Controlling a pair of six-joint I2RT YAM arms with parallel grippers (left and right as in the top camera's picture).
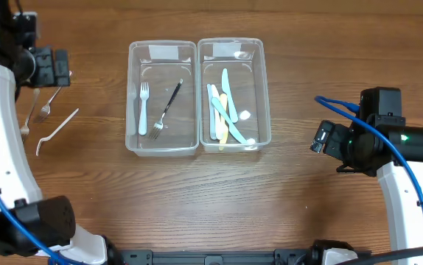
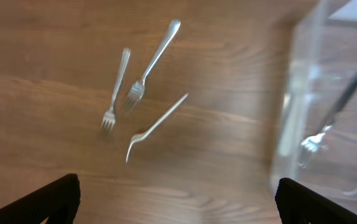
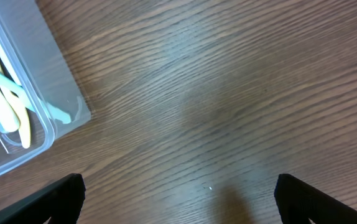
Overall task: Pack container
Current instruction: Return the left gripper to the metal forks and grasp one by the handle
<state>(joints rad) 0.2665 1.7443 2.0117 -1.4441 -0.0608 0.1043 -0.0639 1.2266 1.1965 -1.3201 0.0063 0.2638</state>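
**A:** What's at the far left?

**B:** The left pincer (image 1: 51, 68) hangs over the desk (image 1: 197, 206). Its fingers (image 2: 48, 199) are spread wide with nothing between them. Near it, two metal forks (image 2: 119, 81) lie side by side. A white plastic utensil (image 2: 160, 117) lies just beside them, all loose on the wood.

**A:** And the middle?

**B:** Two clear tubs stand touching. The left container (image 1: 162, 147) holds a white fork (image 1: 143, 110) and a black-handled fork (image 1: 169, 107). The right container (image 1: 264, 103) holds a heap of pale blue and yellow utensils (image 1: 222, 110).

**A:** The right side?

**B:** The right pincer (image 1: 320, 138) sits well apart from the tubs, over bare wood. Its fingers (image 3: 54, 199) are apart too, and it carries nothing.
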